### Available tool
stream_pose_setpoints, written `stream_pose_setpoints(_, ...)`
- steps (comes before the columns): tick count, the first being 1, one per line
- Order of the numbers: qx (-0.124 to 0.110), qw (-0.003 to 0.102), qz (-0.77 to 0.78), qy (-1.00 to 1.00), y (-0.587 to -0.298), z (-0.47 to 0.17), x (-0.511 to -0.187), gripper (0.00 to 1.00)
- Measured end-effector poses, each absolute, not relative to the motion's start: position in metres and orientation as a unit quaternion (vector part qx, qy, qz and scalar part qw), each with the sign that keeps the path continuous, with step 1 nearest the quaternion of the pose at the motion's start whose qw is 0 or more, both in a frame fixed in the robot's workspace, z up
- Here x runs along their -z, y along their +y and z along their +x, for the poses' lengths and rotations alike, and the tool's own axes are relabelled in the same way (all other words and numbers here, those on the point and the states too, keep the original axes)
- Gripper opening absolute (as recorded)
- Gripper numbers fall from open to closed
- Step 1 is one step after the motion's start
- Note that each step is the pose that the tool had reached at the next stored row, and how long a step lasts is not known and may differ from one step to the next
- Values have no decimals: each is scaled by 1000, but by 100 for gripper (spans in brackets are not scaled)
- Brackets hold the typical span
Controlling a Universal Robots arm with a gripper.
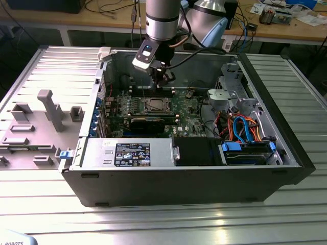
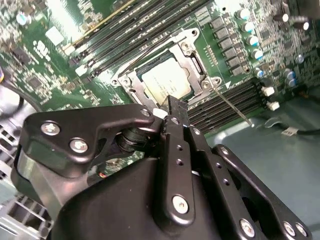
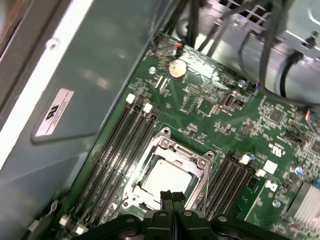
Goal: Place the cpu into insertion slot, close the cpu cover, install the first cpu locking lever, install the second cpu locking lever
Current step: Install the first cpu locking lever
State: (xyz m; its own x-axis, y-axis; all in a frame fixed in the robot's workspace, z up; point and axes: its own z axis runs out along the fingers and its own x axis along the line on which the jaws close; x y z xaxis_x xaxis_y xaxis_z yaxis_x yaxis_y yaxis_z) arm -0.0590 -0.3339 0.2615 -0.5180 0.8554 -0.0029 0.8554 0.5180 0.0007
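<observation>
Our claw (image 3: 172, 196), tips pressed together and empty, hangs just over one edge of the cpu (image 3: 167, 177). The cpu lies in the insertion slot (image 3: 163, 133) mid-motherboard (image 3: 210, 107), framed by the lowered cpu cover (image 3: 201, 172). We judge that shut tips suit pushing levers. We cannot read the white label (image 3: 55, 112) on the case wall (image 3: 100, 60) or the sticker (image 1: 132, 154) on the power supply (image 1: 97, 150).

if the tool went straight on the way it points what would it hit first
The tool would likely first meet the near edge of the cpu cover, just beside the cpu; depth is unclear.
</observation>
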Motion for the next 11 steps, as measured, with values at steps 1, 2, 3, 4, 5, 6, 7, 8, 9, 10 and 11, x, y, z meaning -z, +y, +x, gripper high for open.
stream_pose_setpoints(1,0,1,483,876,-334,-59,-261,11)
stream_pose_setpoints(2,0,1,473,881,-334,-59,-261,11)
stream_pose_setpoints(3,0,1,467,884,-334,-59,-261,11)
stream_pose_setpoints(4,0,1,462,887,-334,-59,-261,11)
stream_pose_setpoints(5,0,1,459,888,-334,-59,-261,11)
stream_pose_setpoints(6,0,2,456,890,-334,-59,-262,11)
stream_pose_setpoints(7,1,2,453,892,-334,-59,-262,11)
stream_pose_setpoints(8,1,2,450,893,-334,-59,-263,11)
stream_pose_setpoints(9,1,2,449,894,-334,-59,-263,11)
stream_pose_setpoints(10,2,2,448,894,-334,-59,-264,11)
stream_pose_setpoints(11,3,3,446,895,-334,-59,-264,11)
